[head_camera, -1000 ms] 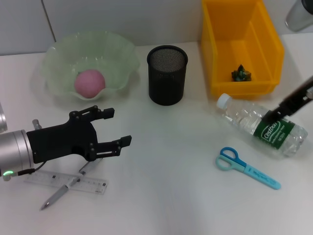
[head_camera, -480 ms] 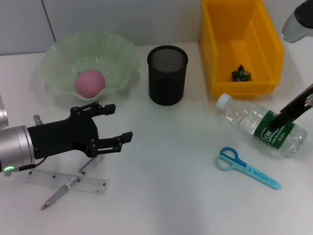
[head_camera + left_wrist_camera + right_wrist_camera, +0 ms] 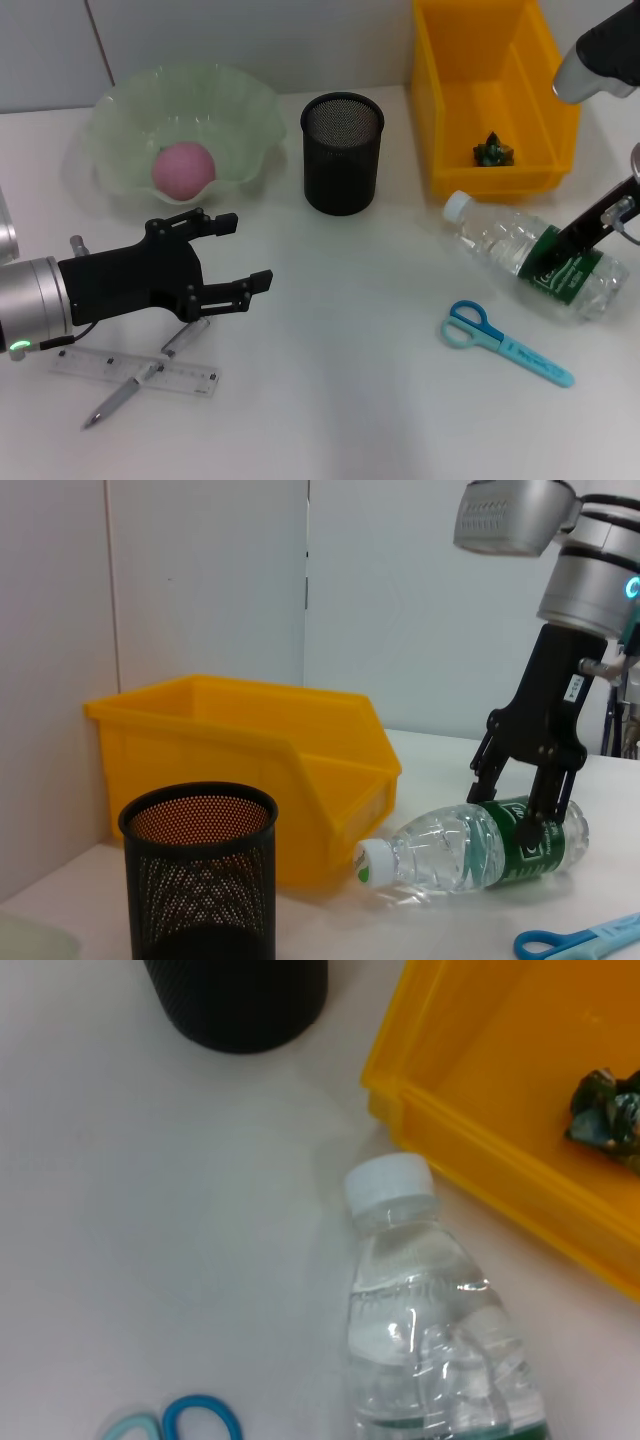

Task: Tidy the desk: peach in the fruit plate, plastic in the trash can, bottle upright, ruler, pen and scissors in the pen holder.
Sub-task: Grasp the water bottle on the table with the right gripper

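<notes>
The bottle (image 3: 500, 245) lies on its side on the desk (image 3: 350, 380), cap toward the trash can (image 3: 440, 110). My right gripper (image 3: 556, 252) is open, its fingers astride the bottle's green label, as the left wrist view (image 3: 510, 815) also shows. My left gripper (image 3: 245, 252) is open and empty, hovering over the crossed pen (image 3: 125, 392) and ruler (image 3: 100, 365). The scissors (image 3: 505, 343) lie near the bottle. The peach (image 3: 183, 167) sits in the fruit plate (image 3: 120, 100). Crumpled plastic (image 3: 493, 150) lies in the trash can. The pen holder (image 3: 342, 152) stands upright.
The pen holder (image 3: 198, 880) and trash can (image 3: 250, 760) stand side by side at the back, the bottle (image 3: 440, 845) just in front of the can. The right wrist view shows the bottle cap (image 3: 390, 1182) close to the can's wall (image 3: 480, 1120).
My right gripper has come down over the bottle's label, and its wrist has entered at the top right. My left gripper has shifted slightly toward the pen holder. The objects have not moved.
</notes>
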### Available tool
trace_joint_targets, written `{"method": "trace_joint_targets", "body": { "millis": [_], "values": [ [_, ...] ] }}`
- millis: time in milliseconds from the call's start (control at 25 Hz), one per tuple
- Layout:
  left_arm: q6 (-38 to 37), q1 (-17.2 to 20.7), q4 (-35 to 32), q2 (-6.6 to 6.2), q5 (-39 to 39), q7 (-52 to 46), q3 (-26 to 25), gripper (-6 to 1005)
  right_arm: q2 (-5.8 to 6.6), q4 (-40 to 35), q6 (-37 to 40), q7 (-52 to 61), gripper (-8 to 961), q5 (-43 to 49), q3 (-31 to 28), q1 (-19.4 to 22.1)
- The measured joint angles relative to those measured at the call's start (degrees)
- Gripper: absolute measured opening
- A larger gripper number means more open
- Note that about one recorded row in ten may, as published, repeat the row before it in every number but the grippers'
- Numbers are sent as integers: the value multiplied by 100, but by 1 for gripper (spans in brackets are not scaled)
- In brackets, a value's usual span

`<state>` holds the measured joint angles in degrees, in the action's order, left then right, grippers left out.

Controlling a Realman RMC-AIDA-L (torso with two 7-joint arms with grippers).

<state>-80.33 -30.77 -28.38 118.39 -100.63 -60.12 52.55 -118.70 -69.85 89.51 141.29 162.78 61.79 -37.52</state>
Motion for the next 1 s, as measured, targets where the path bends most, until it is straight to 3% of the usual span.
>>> {"method": "trace_joint_targets", "body": {
  "millis": [1000],
  "values": [
    [1,1,8,18,0,1,17,834,-13,853,-408,-183,809,-32,9,-163]
  ]
}}
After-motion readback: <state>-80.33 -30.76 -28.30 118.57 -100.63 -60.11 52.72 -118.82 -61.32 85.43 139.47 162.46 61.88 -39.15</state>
